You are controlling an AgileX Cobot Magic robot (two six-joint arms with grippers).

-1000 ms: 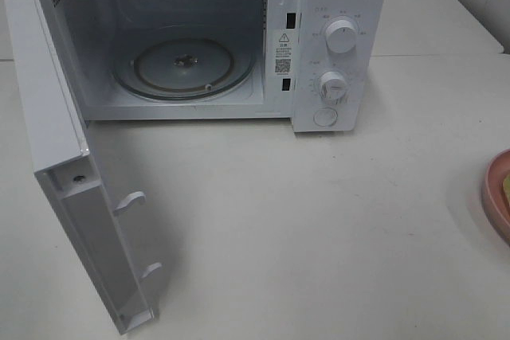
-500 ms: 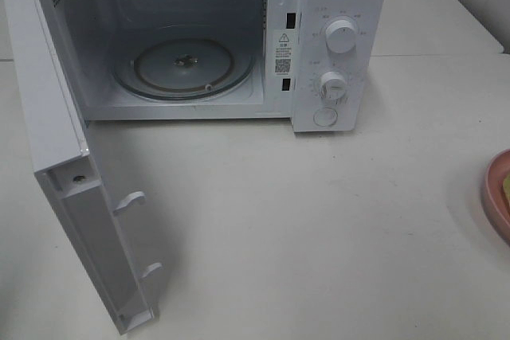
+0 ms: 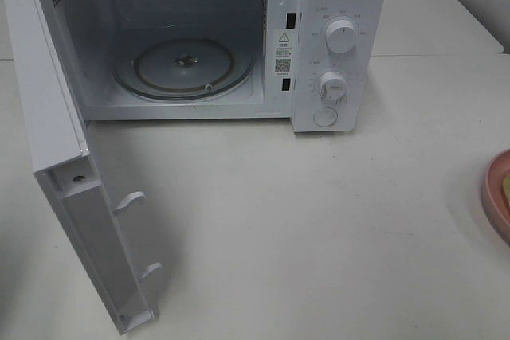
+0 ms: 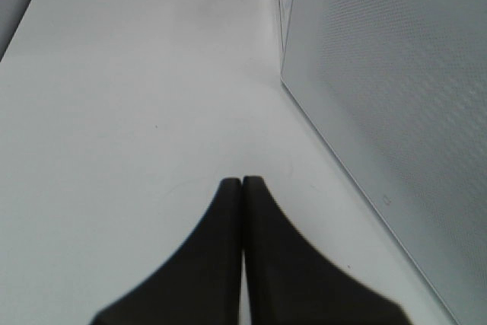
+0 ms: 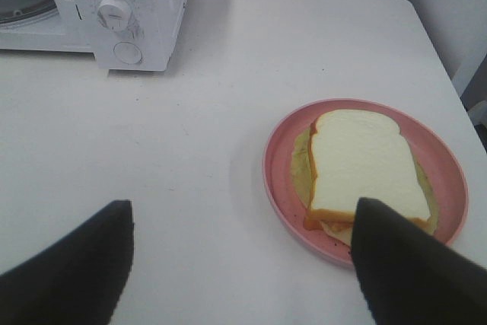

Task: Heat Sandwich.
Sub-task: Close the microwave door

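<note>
Now, look first at the exterior high view: your white box-shaped microwave (image 3: 199, 37) sits in the upper left of the frame with its white hinged door (image 3: 76, 189) swung wide toward the lower left, and the round glass turntable (image 3: 185, 67) lies bare inside. Only a sliver of the round pink plate (image 3: 498, 193) shows at the right edge. Nothing in this view has shifted over the last second, and neither arm appears.

In the left wrist view, the left gripper (image 4: 242, 182) has just clenched: its black fingers meet tip to tip on nothing, above the white tabletop (image 4: 137, 97) beside the door panel. I judge its door-opening work finished.

In the right wrist view, the right gripper (image 5: 243, 215) stands released, jaws wide. The white sliced-bread sandwich (image 5: 365, 165) with tan crust lies on the pink plate at centre right, untouched. Next, you likely need that gripper to close on the sandwich.
</note>
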